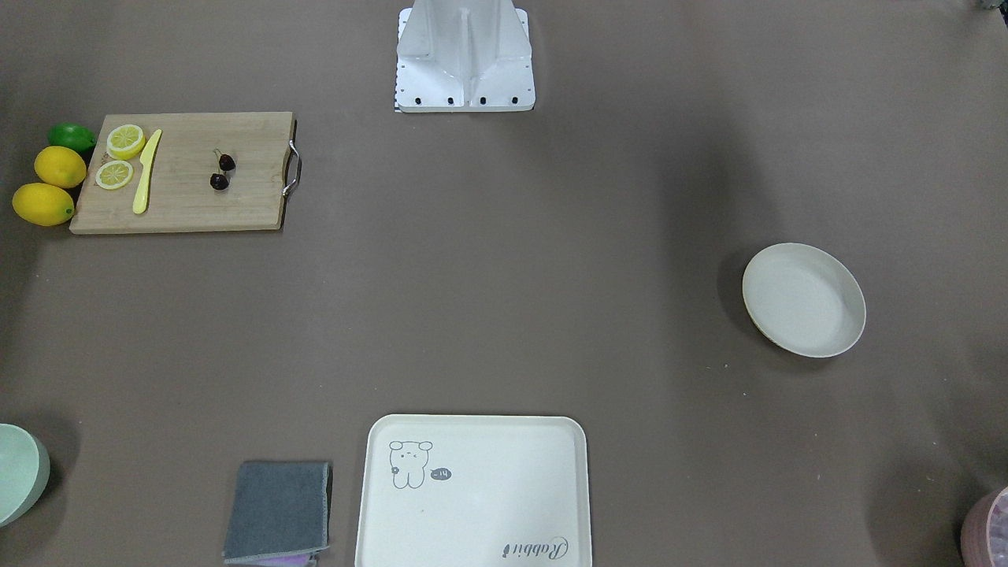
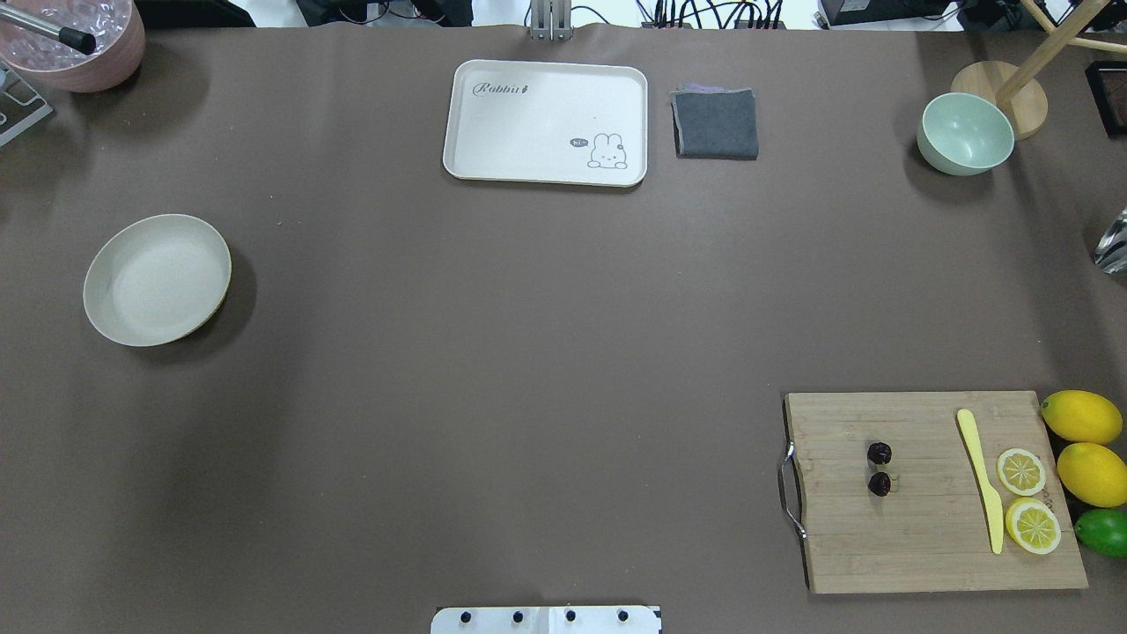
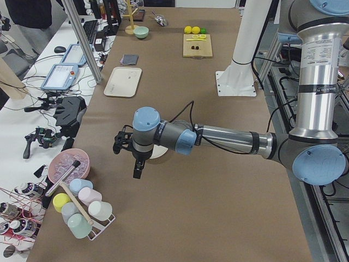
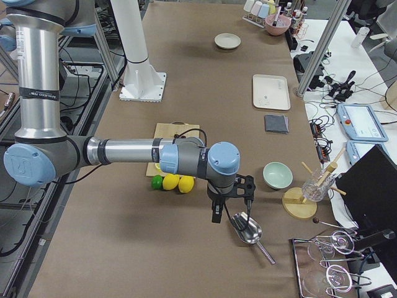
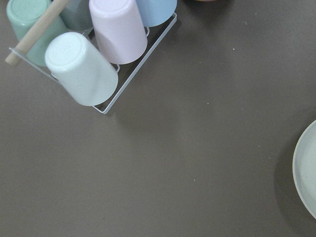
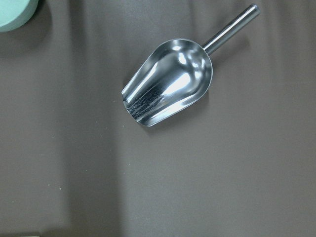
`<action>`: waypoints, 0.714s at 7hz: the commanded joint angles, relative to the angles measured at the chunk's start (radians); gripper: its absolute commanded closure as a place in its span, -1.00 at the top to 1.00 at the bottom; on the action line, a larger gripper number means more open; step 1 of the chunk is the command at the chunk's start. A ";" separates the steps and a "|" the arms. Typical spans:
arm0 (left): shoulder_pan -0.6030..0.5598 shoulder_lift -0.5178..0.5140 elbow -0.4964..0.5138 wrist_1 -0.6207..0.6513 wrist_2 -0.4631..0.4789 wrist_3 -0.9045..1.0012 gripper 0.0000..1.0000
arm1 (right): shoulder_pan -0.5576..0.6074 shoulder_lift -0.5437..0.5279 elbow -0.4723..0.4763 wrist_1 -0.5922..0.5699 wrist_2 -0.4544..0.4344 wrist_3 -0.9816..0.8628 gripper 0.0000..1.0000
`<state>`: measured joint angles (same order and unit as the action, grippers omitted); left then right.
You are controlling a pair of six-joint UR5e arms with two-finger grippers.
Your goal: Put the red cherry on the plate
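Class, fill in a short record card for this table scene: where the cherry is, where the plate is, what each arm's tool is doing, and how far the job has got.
cherry: red cherry lies on the cutting board, on the robot's right side
plate: plate holds nothing, on the robot's left side, far from the board
left tool: left tool hangs near the plate and a cup rack; open
right tool: right tool hangs over a metal scoop; open
progress: cherry not yet picked up
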<state>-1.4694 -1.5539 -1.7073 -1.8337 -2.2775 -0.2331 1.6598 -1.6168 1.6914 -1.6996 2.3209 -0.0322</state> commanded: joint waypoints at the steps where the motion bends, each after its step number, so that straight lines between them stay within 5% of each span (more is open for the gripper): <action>1: 0.182 -0.012 0.079 -0.283 -0.002 -0.307 0.96 | 0.000 0.000 -0.004 0.000 0.000 0.000 1.00; 3: 0.289 -0.058 0.278 -0.598 0.004 -0.497 0.96 | 0.000 0.000 -0.006 0.000 -0.002 0.000 1.00; 5: 0.349 -0.112 0.353 -0.618 0.004 -0.497 0.96 | -0.002 0.000 -0.006 -0.002 -0.002 0.000 1.00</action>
<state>-1.1659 -1.6353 -1.4032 -2.4215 -2.2740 -0.7178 1.6595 -1.6168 1.6860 -1.6999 2.3194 -0.0322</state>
